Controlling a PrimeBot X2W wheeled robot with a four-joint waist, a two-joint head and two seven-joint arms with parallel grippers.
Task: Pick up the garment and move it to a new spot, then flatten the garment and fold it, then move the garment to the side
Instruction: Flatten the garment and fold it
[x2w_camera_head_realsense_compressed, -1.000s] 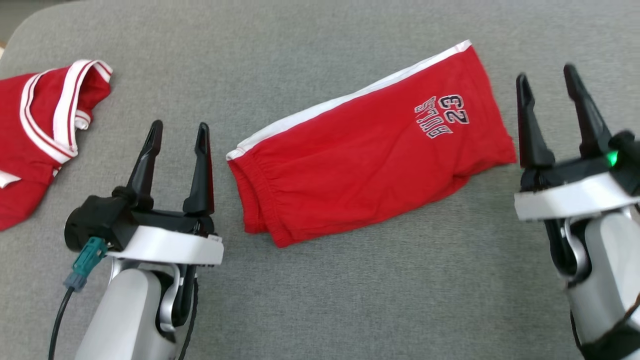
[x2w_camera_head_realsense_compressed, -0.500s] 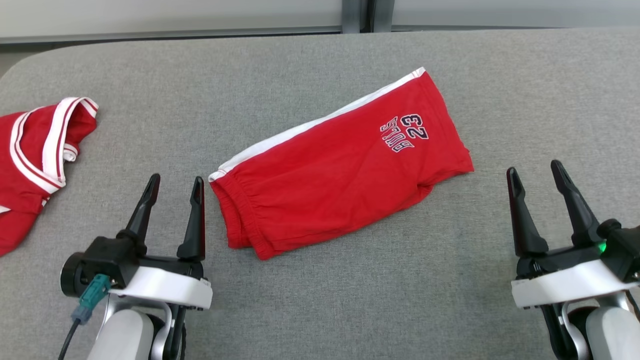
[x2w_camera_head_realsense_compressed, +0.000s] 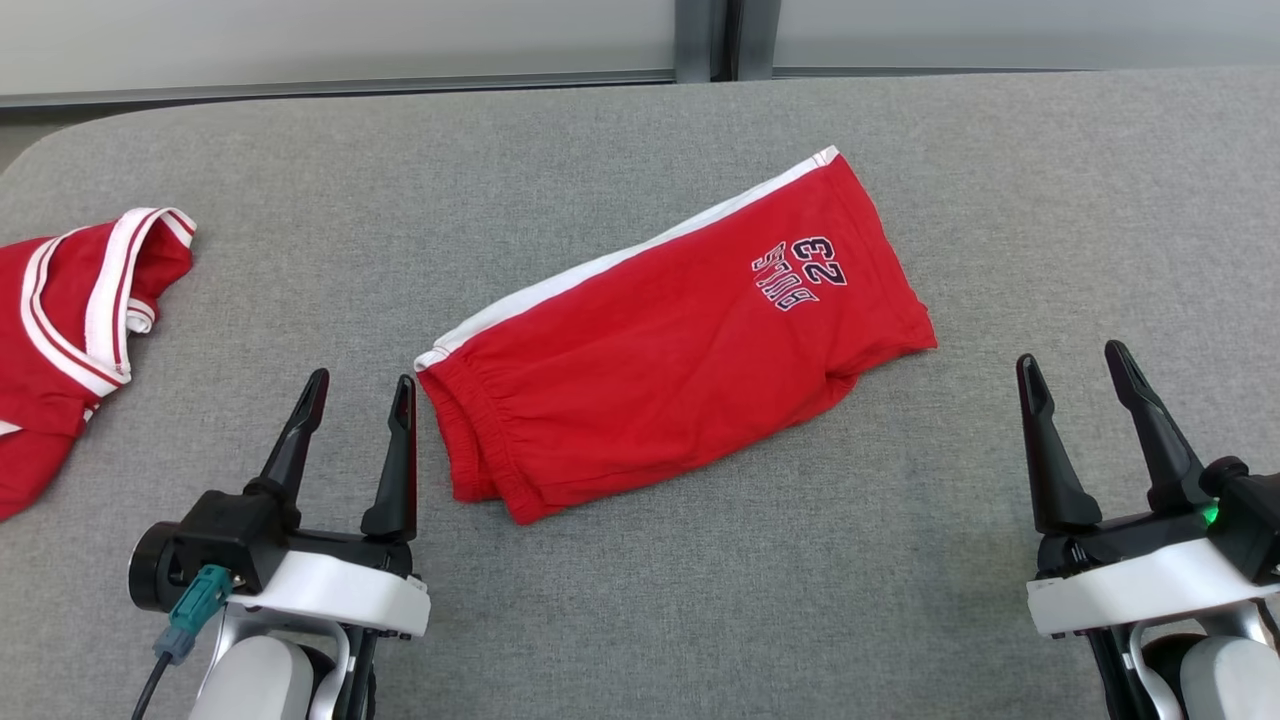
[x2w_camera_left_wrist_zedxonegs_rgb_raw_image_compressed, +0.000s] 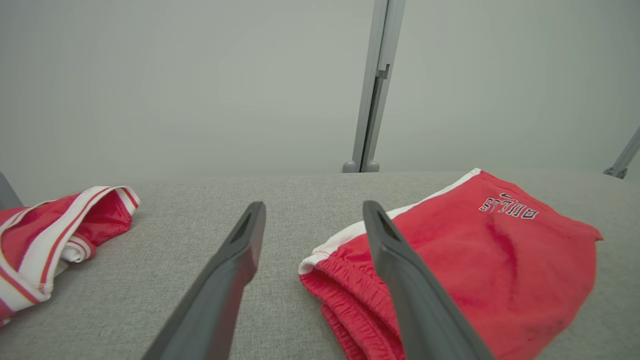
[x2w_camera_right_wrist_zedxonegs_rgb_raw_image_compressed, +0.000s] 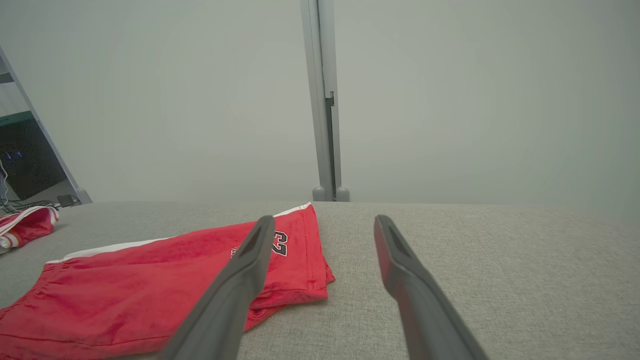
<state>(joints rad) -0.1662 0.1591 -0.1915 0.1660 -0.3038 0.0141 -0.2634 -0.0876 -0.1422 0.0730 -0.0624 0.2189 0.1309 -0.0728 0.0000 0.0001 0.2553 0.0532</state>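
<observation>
Lying flat approx. mid-worktop, the red shorts (x2w_camera_head_realsense_compressed: 680, 340) are folded in half lengthwise and set on a diagonal. The gathered waistband is at the near-left end, the leg hems at the far-right end. A white side stripe runs along the far edge. The "BULLS 23" print sits near the hem end and reads upside down in the head view.

The left hand (x2w_camera_head_realsense_compressed: 361, 380) is released: fingers spread w/ nothing between them, pointing away from the robot. Its inner fingertip is just beside the waistband corner; it's raised above the shorts, not touching.

The right hand (x2w_camera_head_realsense_compressed: 1072, 354) is also released and empty, fingers apart. It's off to the right of the hem end, w/ bare grey fabric between it and the shorts.

The worktop (x2w_camera_head_realsense_compressed: 640, 620) has a grey woven cover. A crumpled red-and-white top (x2w_camera_head_realsense_compressed: 70, 300) lies at its left side, well apart from the shorts and partly cut off by the frame. A grey post (x2w_camera_head_realsense_compressed: 705, 40) stands btwn pale wall panels beyond the far edge.
</observation>
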